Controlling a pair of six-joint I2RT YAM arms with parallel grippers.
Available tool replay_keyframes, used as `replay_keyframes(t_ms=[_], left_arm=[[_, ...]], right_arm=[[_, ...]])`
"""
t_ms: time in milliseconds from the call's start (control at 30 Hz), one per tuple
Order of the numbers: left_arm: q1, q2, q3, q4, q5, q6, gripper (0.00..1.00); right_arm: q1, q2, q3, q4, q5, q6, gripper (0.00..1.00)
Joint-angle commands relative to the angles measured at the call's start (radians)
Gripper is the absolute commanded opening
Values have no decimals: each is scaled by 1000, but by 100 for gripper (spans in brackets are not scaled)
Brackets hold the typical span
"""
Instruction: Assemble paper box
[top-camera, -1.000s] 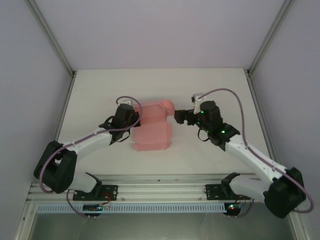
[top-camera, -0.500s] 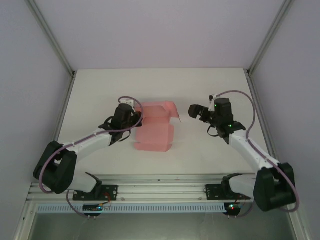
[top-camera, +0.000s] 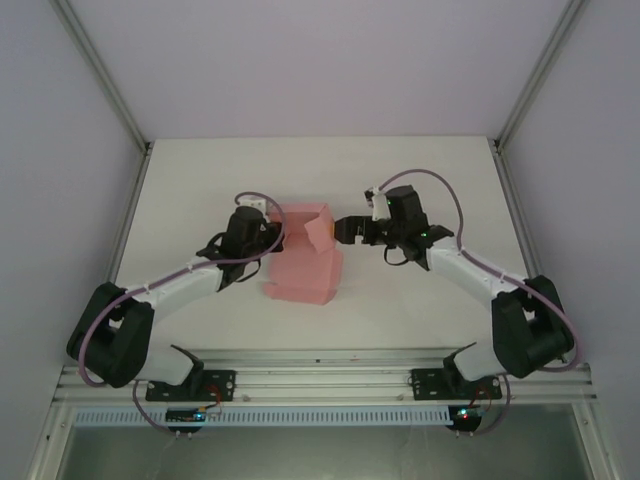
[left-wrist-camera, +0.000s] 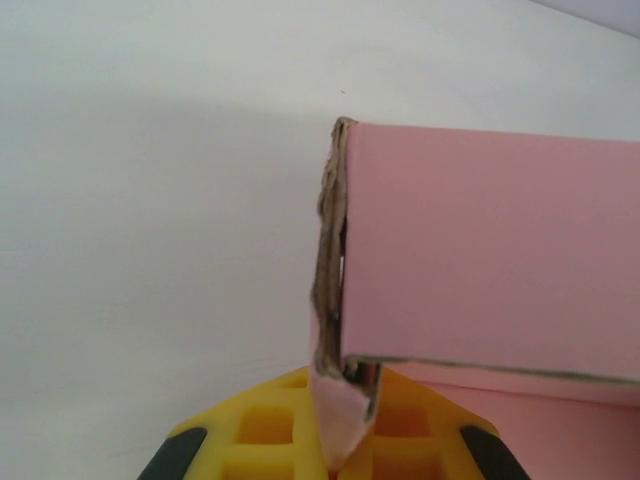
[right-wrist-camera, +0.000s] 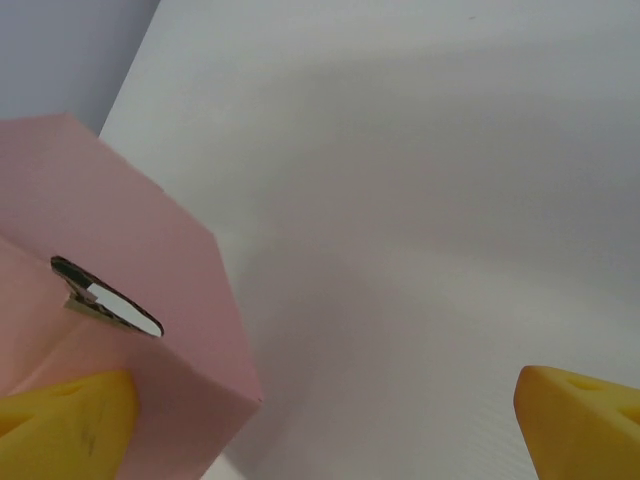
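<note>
Nearest the camera in the top view, a ribbed aluminium rail (top-camera: 320, 380) runs along the front edge of the flat white tabletop (top-camera: 430, 170) and carries the black bases of both arms. From there the white-and-black left arm (top-camera: 170, 290) reaches forward and inward, and the white-and-black right arm (top-camera: 480, 275) does the same from the other side. Each arm has a looping grey-purple cable (top-camera: 440, 185) at its wrist.

Between them, near the middle of the table, sits the pale pink thin-card paper box (top-camera: 305, 265), partly folded. Its nearer part lies flat on the surface, while the farther part stands up as walls.

The left gripper (top-camera: 272, 236) is at the box's left edge. Its wrist view shows the yellow honeycomb-patterned fingers (left-wrist-camera: 235, 410) pressed together on a thin pink flap. A raised pink panel stands just beyond them, with its frayed brownish cut edge turned toward the camera.

The right gripper (top-camera: 345, 229) is at the box's far right corner with its jaws spread wide. In its wrist view one yellow fingertip (right-wrist-camera: 60, 430) lies against or just beside the pink card, which has a small dark slot cut in it. Whether that tip actually touches the card cannot be told. The other tip is well apart from it, over the white table.

Beyond the box the tabletop runs on to plain pale lilac walls (top-camera: 330, 60) framed by grey metal posts
</note>
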Motion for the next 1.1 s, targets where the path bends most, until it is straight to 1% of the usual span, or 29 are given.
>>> replay_keyframes(t_ms=[0, 100, 200, 300, 467, 633, 733, 867, 900, 967, 1067], left_arm=[[-5, -9, 4, 41, 44, -12, 0], [-5, -13, 0, 53, 65, -13, 0], [-5, -17, -4, 64, 89, -17, 0], [-5, -20, -1, 44, 63, -20, 0], [-4, -39, 5, -20, -10, -6, 0], [-5, -55, 13, -55, -37, 20, 0], [-5, -55, 12, -52, -29, 22, 0], [-4, -51, 15, -49, -18, 20, 0], [-4, -52, 16, -48, -13, 20, 0], [-5, -50, 17, -48, -10, 20, 0], [-5, -48, 21, -49, -9, 18, 0]], right_arm=[[38, 40, 56, -33, 1, -54, 99], [55, 68, 76, -40, 46, -58, 99], [67, 93, 90, -36, 50, -62, 99], [70, 93, 97, -70, 53, -72, 99], [41, 17, 59, -140, 137, -95, 99], [-21, -92, 44, -259, 172, -158, 99], [-47, -133, 45, -305, 140, -214, 98], [-53, -147, 59, -330, 58, -288, 94], [-50, -147, 67, -326, 48, -328, 93], [-35, -141, 84, -332, -10, -368, 89], [-1, -128, 108, -316, -51, -415, 87]])
